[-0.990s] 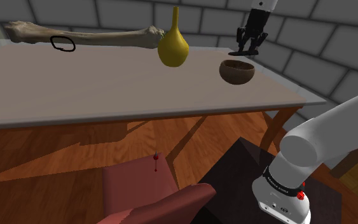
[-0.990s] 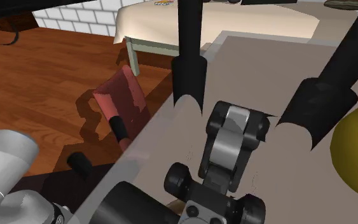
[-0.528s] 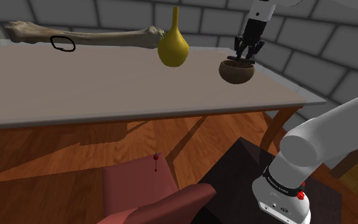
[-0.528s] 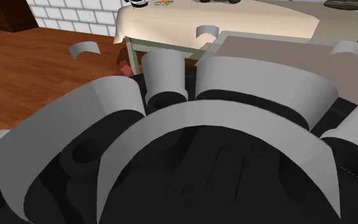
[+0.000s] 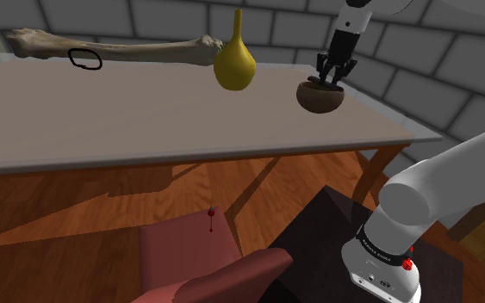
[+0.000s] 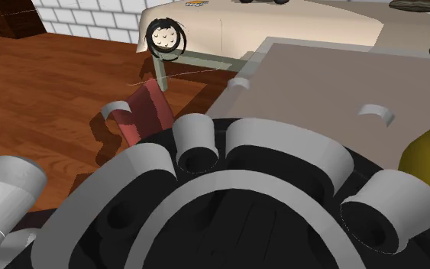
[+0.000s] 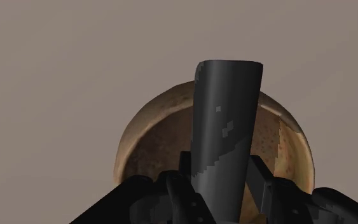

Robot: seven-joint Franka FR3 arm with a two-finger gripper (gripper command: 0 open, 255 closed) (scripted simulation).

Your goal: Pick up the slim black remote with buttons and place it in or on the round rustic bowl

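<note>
1. The gripper (image 5: 331,76) is hanging straight down over the bowl (image 5: 321,98). The bowl is sitting on the table (image 5: 146,120), near the table's end at the shoulder view's right.
2. In the wrist view the black fingers (image 7: 259,178) are closing on the remote (image 7: 225,127) from both sides and gripping it firmly between them.
3. The remote is running lengthwise out from the fingers, its free end reaching out over the rim of the bowl. The bowl's brown, speckled inside is showing around it.
4. Whether the remote's end is touching the bowl's rim, I cannot tell.
5. A yellow vase (image 5: 234,64) with a thin neck is standing upright on the table, near the bowl at the shoulder view's left and apart from it.
6. A long pale bone (image 5: 111,46) is lying along the table's far edge, with a small black ring (image 5: 84,58) just by it.
7. A red chair (image 5: 189,254) is standing on the wooden floor (image 5: 77,207) in front of the table. The dark stand (image 5: 318,228) is showing at the shoulder view's lower right beneath the white arm (image 5: 443,181).
8. In the second exterior view, grey and black parts of the hand are crowding the foreground. The table top, the chair and the vase's yellow side are showing beyond them.
</note>
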